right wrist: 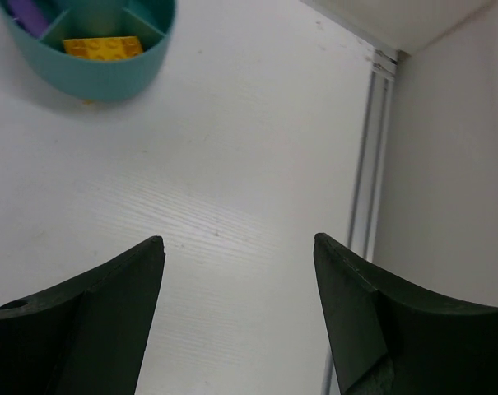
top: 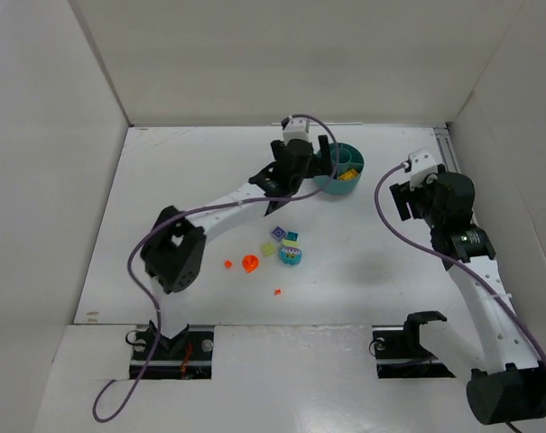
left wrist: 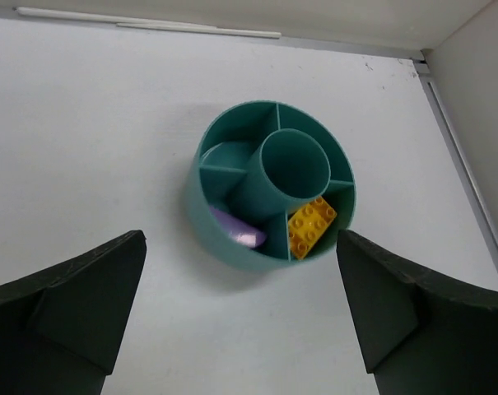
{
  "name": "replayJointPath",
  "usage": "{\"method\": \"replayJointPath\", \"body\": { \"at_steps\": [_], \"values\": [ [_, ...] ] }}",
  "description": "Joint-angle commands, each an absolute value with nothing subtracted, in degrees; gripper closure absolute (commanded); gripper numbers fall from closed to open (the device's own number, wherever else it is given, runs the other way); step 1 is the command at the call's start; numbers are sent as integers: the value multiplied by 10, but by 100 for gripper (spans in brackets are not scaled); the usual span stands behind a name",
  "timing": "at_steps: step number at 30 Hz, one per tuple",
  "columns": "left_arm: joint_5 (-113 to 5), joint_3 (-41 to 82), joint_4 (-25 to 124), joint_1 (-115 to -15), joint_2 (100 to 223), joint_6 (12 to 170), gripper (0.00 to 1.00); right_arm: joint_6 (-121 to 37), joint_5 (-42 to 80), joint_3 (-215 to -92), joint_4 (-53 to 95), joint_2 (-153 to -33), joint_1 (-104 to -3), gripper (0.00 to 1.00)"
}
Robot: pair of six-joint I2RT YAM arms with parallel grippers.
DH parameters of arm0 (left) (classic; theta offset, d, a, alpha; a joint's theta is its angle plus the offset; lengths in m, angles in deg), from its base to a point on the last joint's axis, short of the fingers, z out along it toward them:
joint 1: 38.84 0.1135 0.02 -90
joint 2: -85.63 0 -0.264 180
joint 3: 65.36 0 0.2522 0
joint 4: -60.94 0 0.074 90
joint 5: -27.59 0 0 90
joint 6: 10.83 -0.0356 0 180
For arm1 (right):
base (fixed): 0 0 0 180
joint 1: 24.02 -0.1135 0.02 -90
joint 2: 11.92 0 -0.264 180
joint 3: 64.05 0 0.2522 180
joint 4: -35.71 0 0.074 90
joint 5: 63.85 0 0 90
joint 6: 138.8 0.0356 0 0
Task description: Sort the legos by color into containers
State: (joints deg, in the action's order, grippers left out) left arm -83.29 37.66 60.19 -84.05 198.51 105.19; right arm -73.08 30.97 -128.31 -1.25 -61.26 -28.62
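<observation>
The round teal container (top: 329, 187) stands at the back of the table, divided into wedges around a central ring. One wedge holds a yellow lego (left wrist: 310, 226), the wedge beside it a purple piece (left wrist: 239, 230). My left gripper (left wrist: 240, 239) hangs open just in front of and above the tub (left wrist: 201, 206), with nothing between its fingers. My right gripper (right wrist: 238, 239) is open and empty over bare table, right of the tub (right wrist: 92, 78). Loose legos lie mid-table: a purple one (top: 279, 233), a light green one (top: 269, 249), a mixed teal piece (top: 291, 256) and an orange-red one (top: 250, 263).
Two tiny orange bits (top: 227, 263) (top: 277, 291) lie nearer the arm bases. White walls enclose the table on three sides. A metal rail (right wrist: 360, 206) runs along the right edge, close to my right gripper (top: 401, 200).
</observation>
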Motion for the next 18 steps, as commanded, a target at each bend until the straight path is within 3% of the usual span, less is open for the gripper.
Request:
{"method": "replayJointPath", "body": {
  "at_steps": [1,9,18],
  "values": [
    [-800,300,570,-804,1830,1083,0,-774,180,-1283,20,-644,-313,22],
    [-862,18,405,-765,1548,1177,0,-805,208,-1370,32,-820,-597,22],
    [-882,-156,304,-731,1328,1271,0,-801,191,-1486,64,-1062,-685,23]
  ]
}}
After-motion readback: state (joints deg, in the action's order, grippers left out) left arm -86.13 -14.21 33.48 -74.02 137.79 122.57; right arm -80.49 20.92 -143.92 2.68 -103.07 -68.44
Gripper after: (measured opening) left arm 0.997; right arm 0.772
